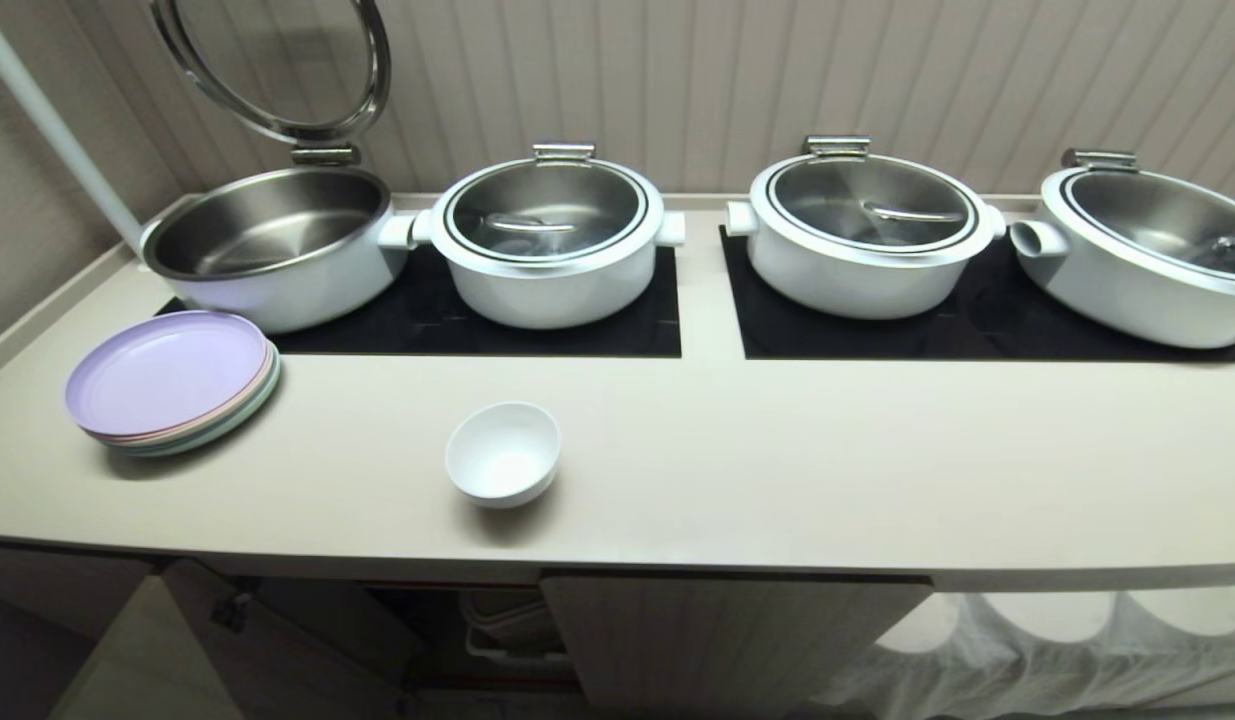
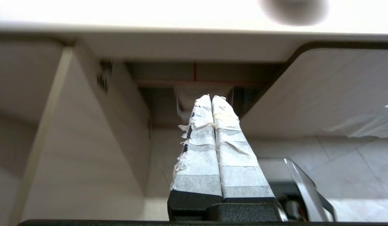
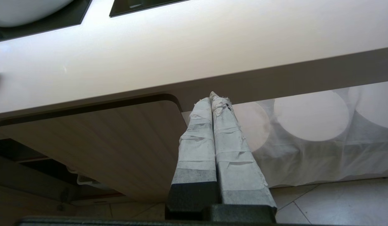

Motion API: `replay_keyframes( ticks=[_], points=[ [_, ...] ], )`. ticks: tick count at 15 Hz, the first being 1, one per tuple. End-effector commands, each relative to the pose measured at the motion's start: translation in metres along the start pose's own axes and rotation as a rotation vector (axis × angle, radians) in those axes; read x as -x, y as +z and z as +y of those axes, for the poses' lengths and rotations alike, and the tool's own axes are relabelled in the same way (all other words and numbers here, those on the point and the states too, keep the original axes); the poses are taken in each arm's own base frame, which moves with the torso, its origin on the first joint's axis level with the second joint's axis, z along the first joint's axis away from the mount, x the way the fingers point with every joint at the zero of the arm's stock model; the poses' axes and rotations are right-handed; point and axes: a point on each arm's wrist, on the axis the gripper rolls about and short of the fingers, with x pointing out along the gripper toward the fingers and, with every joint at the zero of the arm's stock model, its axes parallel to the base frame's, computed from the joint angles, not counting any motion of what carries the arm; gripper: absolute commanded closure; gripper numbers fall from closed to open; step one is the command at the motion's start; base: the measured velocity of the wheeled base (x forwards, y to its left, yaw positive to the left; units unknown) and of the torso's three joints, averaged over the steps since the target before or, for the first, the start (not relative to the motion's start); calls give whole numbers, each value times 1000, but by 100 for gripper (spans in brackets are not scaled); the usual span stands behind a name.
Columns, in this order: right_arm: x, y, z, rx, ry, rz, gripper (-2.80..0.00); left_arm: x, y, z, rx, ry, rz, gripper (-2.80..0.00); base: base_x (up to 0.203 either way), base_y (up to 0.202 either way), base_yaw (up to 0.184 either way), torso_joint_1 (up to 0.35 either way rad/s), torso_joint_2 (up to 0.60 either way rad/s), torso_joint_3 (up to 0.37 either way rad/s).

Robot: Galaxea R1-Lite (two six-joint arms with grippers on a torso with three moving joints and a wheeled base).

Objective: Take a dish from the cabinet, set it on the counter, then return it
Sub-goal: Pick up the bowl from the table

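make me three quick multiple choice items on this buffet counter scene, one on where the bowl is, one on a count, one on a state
1. Where is the white bowl?
A. on the counter, near its front edge
B. inside the cabinet
C. on the plate stack

2. How many white pots stand on the black mats?
A. two
B. four
C. six

3. How is the leftmost pot?
A. lid shut
B. lid raised, empty inside
C. tipped over

Answers:
1 A, the bowl sits alone on bare countertop.
2 B, two pots on each mat.
3 B, its lid stands up behind the steel basin.
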Motion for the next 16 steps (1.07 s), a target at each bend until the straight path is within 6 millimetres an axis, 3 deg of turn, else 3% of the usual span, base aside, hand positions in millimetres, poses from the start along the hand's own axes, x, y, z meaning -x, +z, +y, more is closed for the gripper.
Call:
replay_keyframes(
  ticks=[1,4,6,9,16],
  points=[
    [0,0,0,-1,1,0,0,-1,-13,1,-53,-11,-55,0,0,0,0,0,0,0],
    [0,0,0,-1,1,1,0,-4,-20,0,-90,38,-160,0,0,0,0,0,0,0],
    [0,0,0,-1,1,0,0,-1,-32,-1,-109,46,-116,0,0,0,0,0,0,0],
    [0,0,0,-1,1,0,0,11,-40,-1,-135,28,-282,0,0,0,0,0,0,0],
    [0,0,0,-1,1,0,0,12,-41,-1,-136,30,-297,0,0,0,0,0,0,0]
  ],
)
